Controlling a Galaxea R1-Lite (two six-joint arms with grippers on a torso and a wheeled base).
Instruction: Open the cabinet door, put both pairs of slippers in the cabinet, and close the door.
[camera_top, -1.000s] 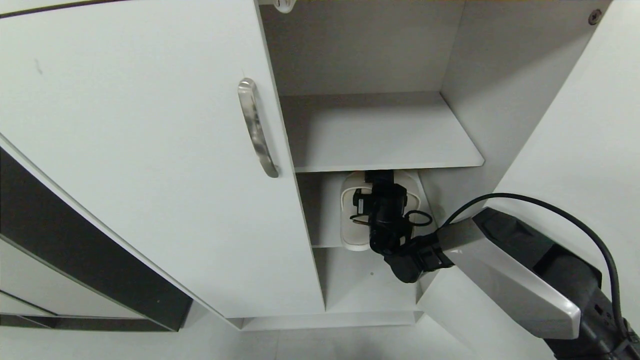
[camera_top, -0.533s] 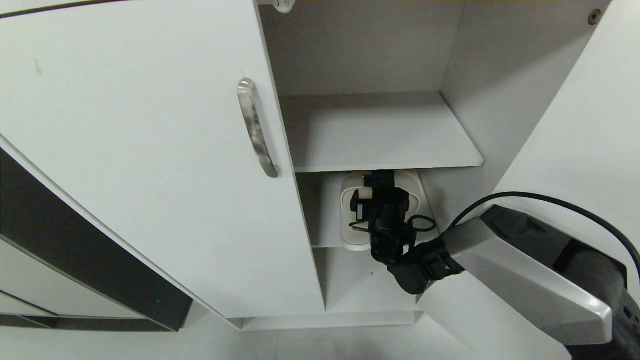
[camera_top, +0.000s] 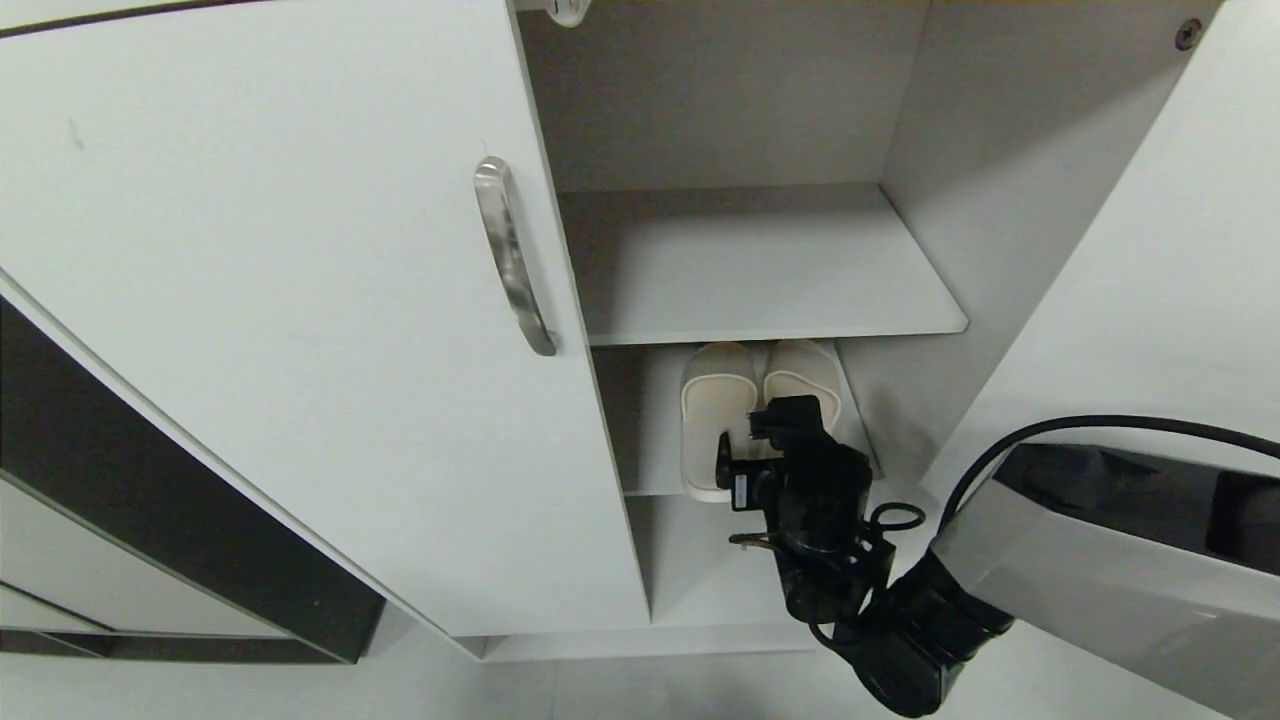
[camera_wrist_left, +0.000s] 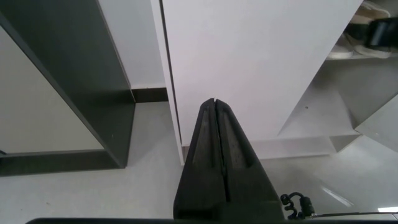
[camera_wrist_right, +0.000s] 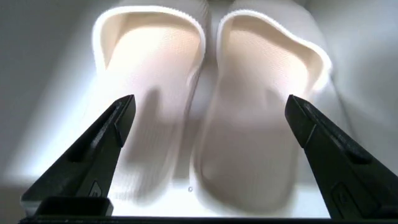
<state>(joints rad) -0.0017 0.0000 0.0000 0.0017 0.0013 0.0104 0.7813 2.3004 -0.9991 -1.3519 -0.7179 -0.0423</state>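
Observation:
A pair of cream slippers lies side by side on the cabinet's middle shelf, toes pointing inward. In the right wrist view both slippers lie just ahead of my right gripper, whose fingers stand wide open with nothing held. From the head view the right gripper hangs just outside the shelf's front edge, over the slippers' heels. My left gripper is shut and empty, low before the closed left door.
The cabinet's right door stands swung open beside my right arm. The left door with its metal handle is closed. The upper shelf is bare. A dark panel stands at the left.
My right gripper has drawn back out of the cabinet, leaving the slippers uncovered on the middle shelf. The slippers have stayed in place.

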